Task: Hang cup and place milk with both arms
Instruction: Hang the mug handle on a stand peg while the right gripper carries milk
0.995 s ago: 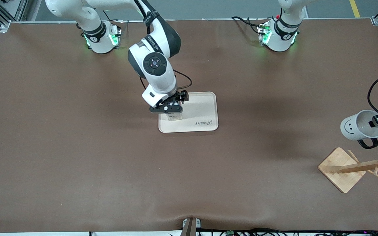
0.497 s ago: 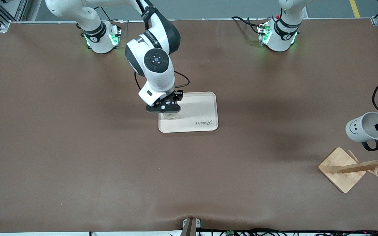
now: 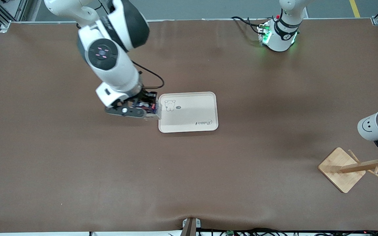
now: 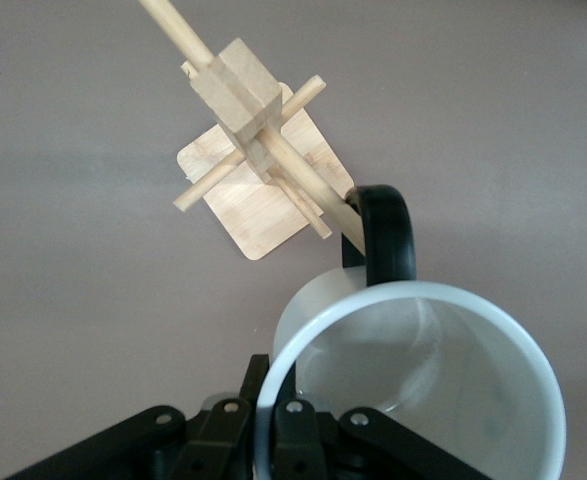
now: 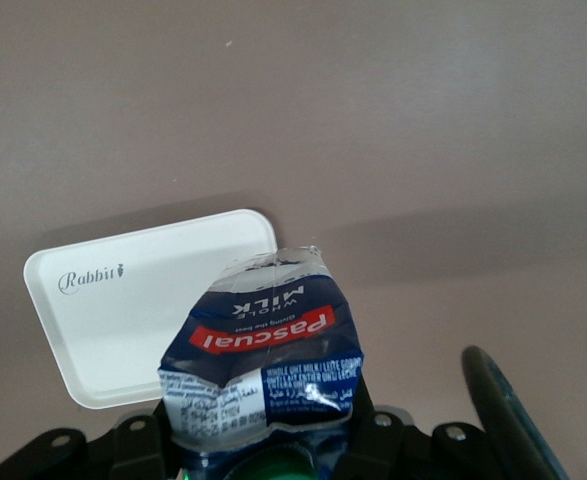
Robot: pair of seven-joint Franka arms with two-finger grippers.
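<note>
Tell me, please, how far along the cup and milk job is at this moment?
Nothing looks finished yet. In hand: the right gripper is shut on the milk, over the table beside the bare tray. The left gripper is shut on the cup at its rim, with the handle close to a peg of the wooden rack. Left to do: set the milk on the table and hang the cup.
</note>
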